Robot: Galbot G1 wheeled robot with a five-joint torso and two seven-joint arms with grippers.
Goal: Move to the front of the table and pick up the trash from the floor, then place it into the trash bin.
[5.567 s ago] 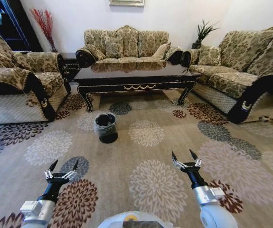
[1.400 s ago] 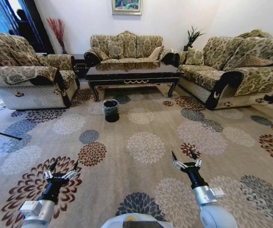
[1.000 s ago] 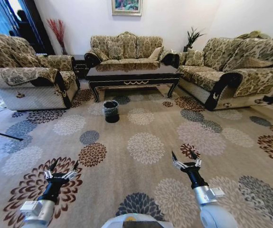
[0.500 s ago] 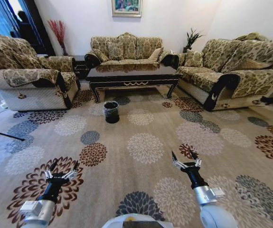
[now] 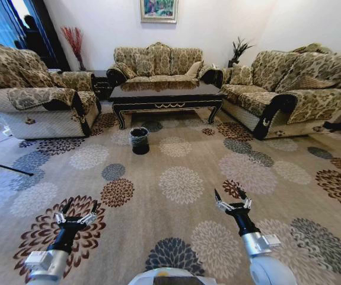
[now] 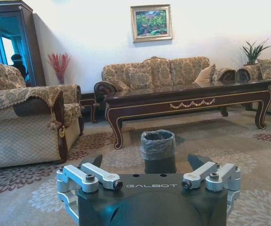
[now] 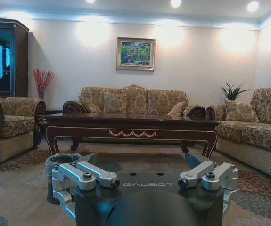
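The dark glossy table (image 5: 165, 95) stands far ahead, ringed by sofas, with its gold-trimmed apron (image 6: 187, 102) facing me. On the flowered carpet floor (image 5: 182, 184), before the table's left end, sits the black trash bin (image 5: 139, 141) with its liner (image 6: 158, 143); it is partly hidden in the right wrist view (image 7: 54, 162). The trash is out of view. Low in front of me, my left gripper (image 5: 75, 211) (image 6: 147, 161) and right gripper (image 5: 230, 199) (image 7: 141, 157) hover open over the carpet, with nothing between their fingers.
Patterned sofas stand at the left (image 5: 37, 101), the back (image 5: 155, 62) and the right (image 5: 289, 89). A thin dark rod (image 5: 4, 167) lies on the floor at the far left. A wide stretch of carpet separates me from the bin.
The whole picture has shifted: table and bin sit farther off than 5.6 s ago, and the view has crept slightly over the last second. Both grippers hold the same open pose.
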